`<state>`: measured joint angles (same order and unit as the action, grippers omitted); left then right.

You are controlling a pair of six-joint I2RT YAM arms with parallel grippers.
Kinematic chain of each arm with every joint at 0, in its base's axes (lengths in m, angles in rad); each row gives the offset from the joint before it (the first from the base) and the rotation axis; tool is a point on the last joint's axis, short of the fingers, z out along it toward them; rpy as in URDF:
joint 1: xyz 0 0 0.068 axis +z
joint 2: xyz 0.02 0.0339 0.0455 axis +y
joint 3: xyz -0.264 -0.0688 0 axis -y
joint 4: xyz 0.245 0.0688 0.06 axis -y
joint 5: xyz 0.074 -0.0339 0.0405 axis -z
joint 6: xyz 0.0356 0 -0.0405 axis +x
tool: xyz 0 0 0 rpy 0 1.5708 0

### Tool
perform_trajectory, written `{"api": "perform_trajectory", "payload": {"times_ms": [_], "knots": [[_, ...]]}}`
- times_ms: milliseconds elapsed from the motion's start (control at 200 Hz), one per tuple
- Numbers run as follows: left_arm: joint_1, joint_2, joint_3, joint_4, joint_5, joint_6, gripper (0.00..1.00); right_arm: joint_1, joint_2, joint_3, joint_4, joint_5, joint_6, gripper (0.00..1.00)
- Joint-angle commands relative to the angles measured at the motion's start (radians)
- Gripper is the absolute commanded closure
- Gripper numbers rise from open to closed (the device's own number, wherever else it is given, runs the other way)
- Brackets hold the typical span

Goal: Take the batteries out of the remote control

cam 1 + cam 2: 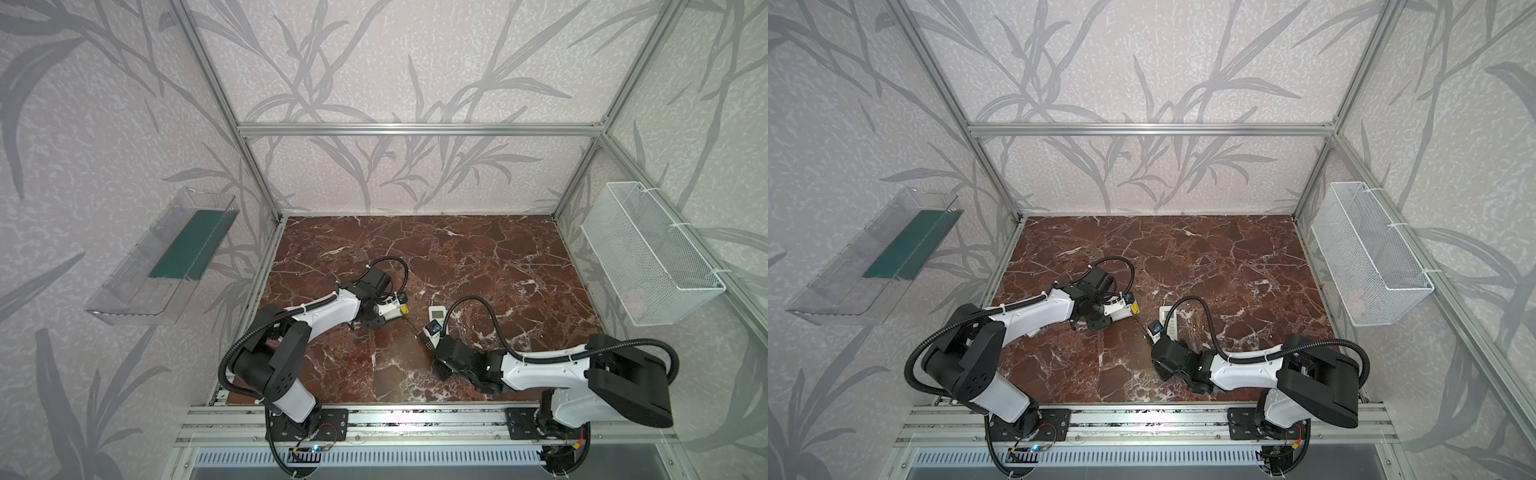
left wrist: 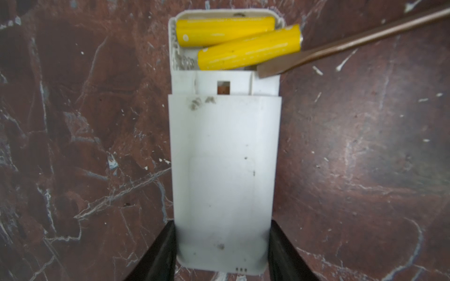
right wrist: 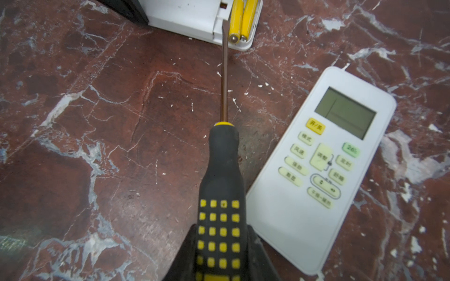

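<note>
Left gripper [image 2: 222, 233] clamps remote [image 2: 224, 158] back-up on desk [image 2: 365, 170], right gripper [image 3: 222, 233] grips screwdriver [image 3: 224, 155]; batteries [image 2: 248, 49] in open bay [image 2: 181, 62], one tilted: lever blade [image 2: 316, 56] gently under its raised end

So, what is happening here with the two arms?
The left gripper holds a white remote, back up, its battery bay open. The right gripper holds a screwdriver, its tip at the bay's edge beside one battery that sits tilted. The other battery lies flat in the bay. A second remote lies face up nearby.
</note>
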<state>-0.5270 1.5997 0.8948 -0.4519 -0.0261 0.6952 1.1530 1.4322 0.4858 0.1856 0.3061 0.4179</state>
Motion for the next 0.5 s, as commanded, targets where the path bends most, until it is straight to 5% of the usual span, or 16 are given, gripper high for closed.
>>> {"api": "perform_trajectory", "payload": {"times_ms": [0, 495], "knots": [[-0.008, -0.037, -0.010, -0.022, -0.010, 0.003, 0.48, -0.003, -0.004, 0.006, -0.018, 0.028, 0.012, 1.00], [-0.063, -0.058, -0.033, -0.018, -0.091, 0.006, 0.48, -0.005, 0.007, 0.028, -0.014, 0.034, 0.011, 1.00]]}}
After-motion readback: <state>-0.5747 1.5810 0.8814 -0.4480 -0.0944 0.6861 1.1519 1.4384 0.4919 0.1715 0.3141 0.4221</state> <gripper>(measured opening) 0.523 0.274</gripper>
